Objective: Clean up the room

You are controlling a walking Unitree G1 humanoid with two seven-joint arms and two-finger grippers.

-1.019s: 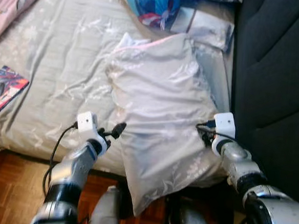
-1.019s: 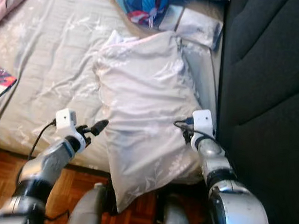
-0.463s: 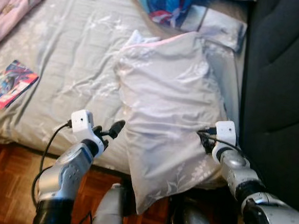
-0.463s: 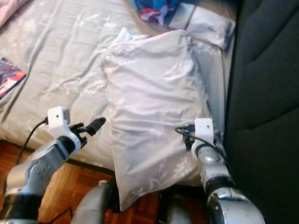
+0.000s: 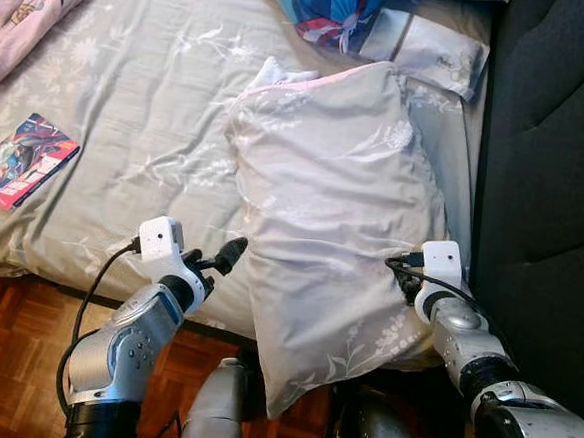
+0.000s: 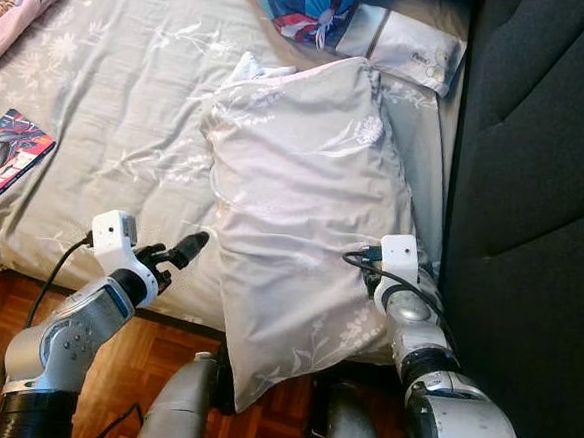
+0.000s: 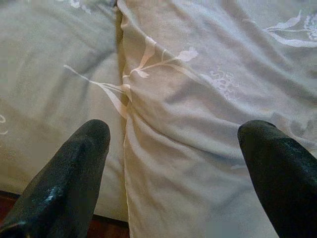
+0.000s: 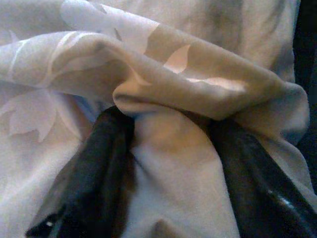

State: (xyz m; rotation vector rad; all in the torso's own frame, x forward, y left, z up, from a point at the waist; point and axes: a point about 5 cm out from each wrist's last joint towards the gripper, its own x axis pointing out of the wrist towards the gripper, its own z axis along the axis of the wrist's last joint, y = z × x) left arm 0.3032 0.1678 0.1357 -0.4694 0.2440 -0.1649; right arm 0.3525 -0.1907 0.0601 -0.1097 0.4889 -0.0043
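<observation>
black fingers of the right gripper (image 8: 168, 163) are pinching a fold of the grey pillow (image 5: 338, 212), cloth bunched between the two fingers in the right wrist view; in the eye views that gripper sits at the pillow's 4 o'clock edge, wrist camera block white, fingers buried in fabric; left gripper (image 7: 173, 163) has its fingers spread wide, nothing between them, tips just off the pillow's 8 o'clock edge, whether touching cannot be told; left wrist view looks down on the pillow seam with a pale leaf print and the sheet beside it; pillow lies tilted on the bed, top corner toward 12 o'clock, bottom corner hanging over the bed edge toward 6 o'clock between the robot's legs; bed sheet (image 5: 129, 117) grey with faint white flower print, wrinkled; comic book (image 5: 24, 158) flat on the sheet at 9 o'clock, well apart from the pillow; pink blanket (image 5: 31, 5) at 10 o'clock corner; blue bundle (image 5: 322, 6) at 12 o'clock, just beyond the pillow top; flat silvery packet (image 5: 429, 53) at 1 o'clock beside the bundle; dark upholstered panel (image 5: 556, 177) along 3 o'clock side; wood parquet floor (image 5: 13, 340) at 7 o'clock under the bed edge
</observation>
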